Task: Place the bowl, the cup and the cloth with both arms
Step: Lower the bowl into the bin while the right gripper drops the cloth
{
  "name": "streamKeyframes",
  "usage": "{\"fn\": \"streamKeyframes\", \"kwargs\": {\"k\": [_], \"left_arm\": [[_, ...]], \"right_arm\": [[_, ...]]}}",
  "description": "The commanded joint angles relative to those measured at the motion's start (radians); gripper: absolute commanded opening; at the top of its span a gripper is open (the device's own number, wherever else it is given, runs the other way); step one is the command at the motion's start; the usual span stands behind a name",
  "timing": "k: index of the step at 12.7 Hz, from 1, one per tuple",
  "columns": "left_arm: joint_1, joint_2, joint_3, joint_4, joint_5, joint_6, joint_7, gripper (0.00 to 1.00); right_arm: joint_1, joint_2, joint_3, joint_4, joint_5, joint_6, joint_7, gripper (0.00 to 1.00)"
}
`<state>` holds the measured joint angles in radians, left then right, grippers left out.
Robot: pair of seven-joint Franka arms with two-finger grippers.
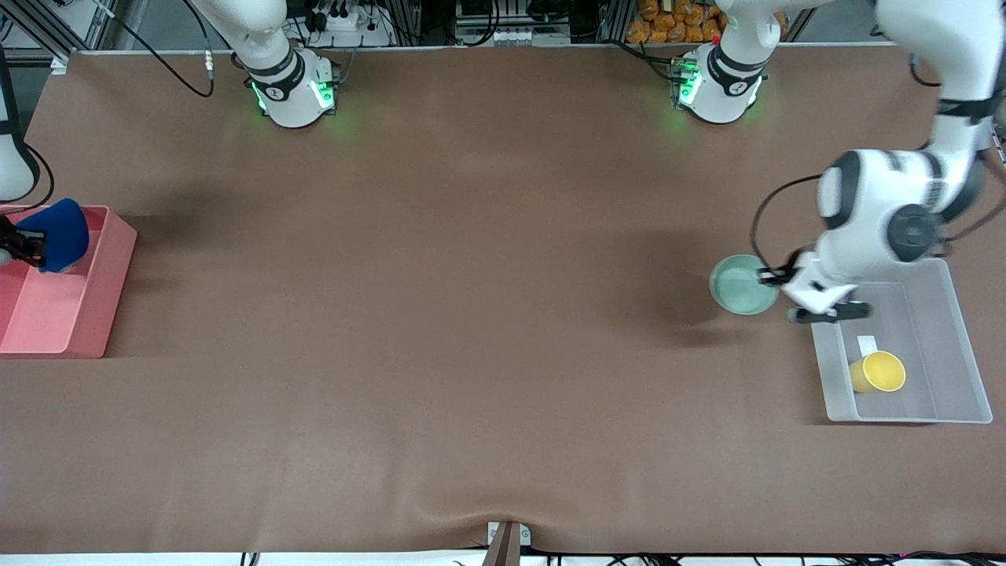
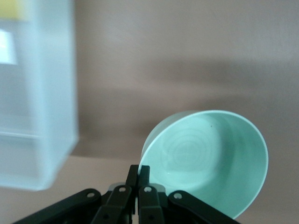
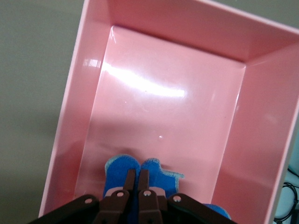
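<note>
My left gripper [image 1: 774, 275] is shut on the rim of the mint-green bowl [image 1: 741, 284] and holds it tilted above the table, beside the clear bin [image 1: 955, 314]. The bowl [image 2: 210, 161] fills the lower right of the left wrist view, its rim pinched at the left gripper [image 2: 138, 170]. The yellow cup [image 1: 878, 371] stands upright in the clear bin. My right gripper [image 1: 20, 244] is shut on the blue cloth [image 1: 61, 233] and holds it over the pink bin [image 1: 102, 295]. The cloth [image 3: 161, 179] hangs at the right gripper [image 3: 137, 173] above the pink bin's floor [image 3: 154, 121].
The clear bin [image 2: 37, 93] stands toward the left arm's end of the table and has a white label [image 1: 867, 343] inside. The pink bin stands at the right arm's end. A brown mat [image 1: 471, 314] covers the table between them.
</note>
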<state>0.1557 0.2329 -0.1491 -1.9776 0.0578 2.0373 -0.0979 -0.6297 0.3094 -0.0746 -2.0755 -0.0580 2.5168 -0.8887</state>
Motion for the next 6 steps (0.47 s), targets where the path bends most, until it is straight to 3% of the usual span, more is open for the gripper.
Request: {"fn": "streamKeyframes", "kwargs": {"k": [1, 4, 6], "left_arm": [[0.125, 0.005, -0.007, 0.133, 0.020, -0.126, 0.139, 0.00], [0.270, 0.029, -0.006, 0.181, 0.026, -0.121, 0.303, 0.00], [0.321, 0.103, -0.006, 0.232, 0.034, -0.079, 0.366, 0.00]], "right_arm": [[-0.051, 0.031, 0.024, 0.005, -0.003, 0.014, -0.007, 0.00], [-0.054, 0.072, 0.024, 0.011, -0.002, 0.066, -0.007, 0.00], [-0.056, 0.109, 0.024, 0.011, -0.002, 0.121, -0.006, 0.00]]}}
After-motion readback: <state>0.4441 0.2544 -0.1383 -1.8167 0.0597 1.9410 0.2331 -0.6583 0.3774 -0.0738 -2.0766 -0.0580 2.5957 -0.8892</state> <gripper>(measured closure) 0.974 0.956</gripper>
